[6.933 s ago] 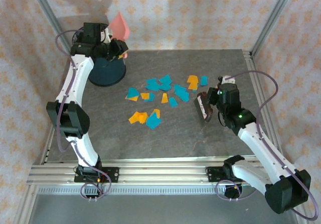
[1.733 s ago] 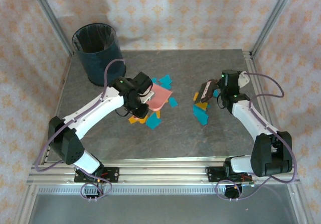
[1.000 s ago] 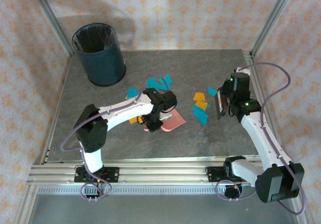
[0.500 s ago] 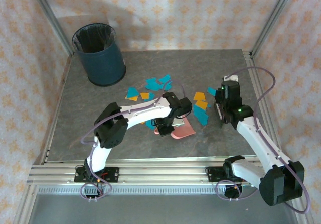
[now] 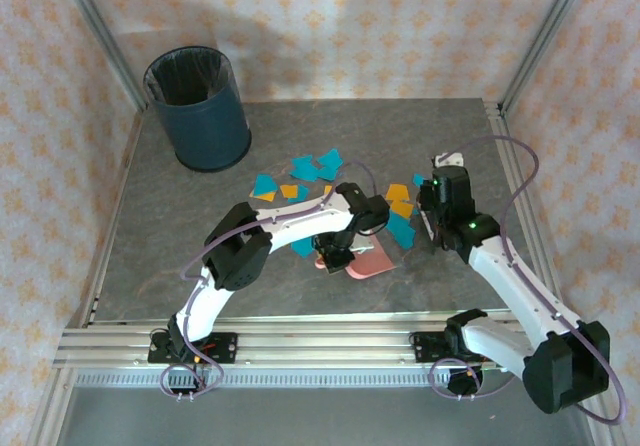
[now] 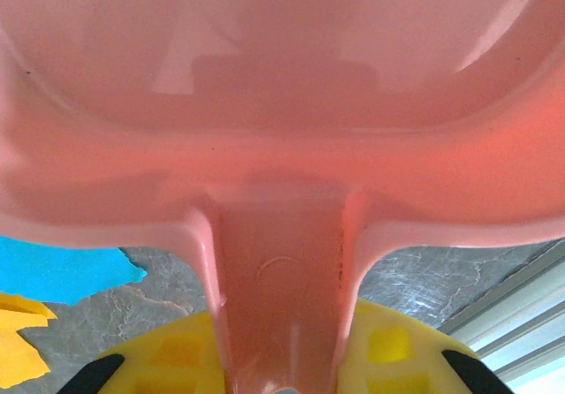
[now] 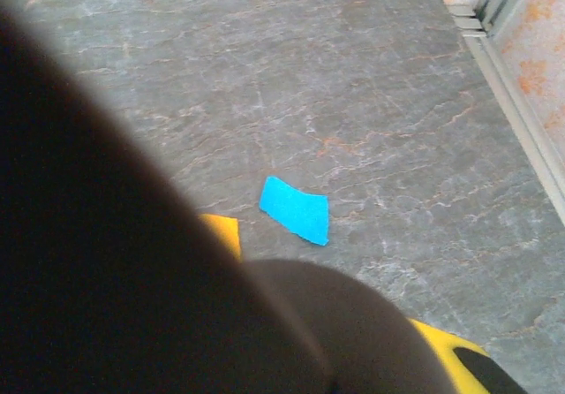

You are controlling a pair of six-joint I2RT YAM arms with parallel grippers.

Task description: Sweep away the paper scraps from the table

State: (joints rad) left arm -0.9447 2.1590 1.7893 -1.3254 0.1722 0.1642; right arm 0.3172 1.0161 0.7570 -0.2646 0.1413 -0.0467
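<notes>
Here we are over the dark grey stone-patterned table (image 5: 180, 236), and the small flat teal and orange paper scraps (image 5: 305, 169) lie loose across its middle. One batch sits on the far side of the left arm's wrist. A few more lie between the two grippers, just beside the pink plastic dustpan (image 5: 372, 263).

Those scraps look feather-light, thin and floppy, lying flush on the stone. Pinching one up would be fiddly, and a fast stroke could send them fluttering, I'd say. They are best pushed along the surface by their edges and herded over the pan's lip.

The dustpan looks stiff and smooth, and its narrow handle (image 6: 281, 279) is the obvious place to hold it. That is just where the left gripper (image 5: 338, 248) has it. In the left wrist view the yellow pads (image 6: 177, 354) are pressed in on either side of the handle, with the pan's scoop spreading out ahead. A teal scrap (image 6: 53, 270) lies just off its left shoulder.

The right gripper (image 5: 434, 211) hangs near the scraps on the pan's right side, its fingers pinched tight on a dark tool (image 7: 115, 235). I judge that to be the brush, though it is too close and too blurred to be sure. Past it, a teal scrap (image 7: 296, 208) lies flat on bare table.

The dark blue round bin (image 5: 200, 116) stands well apart in the far left corner.
</notes>
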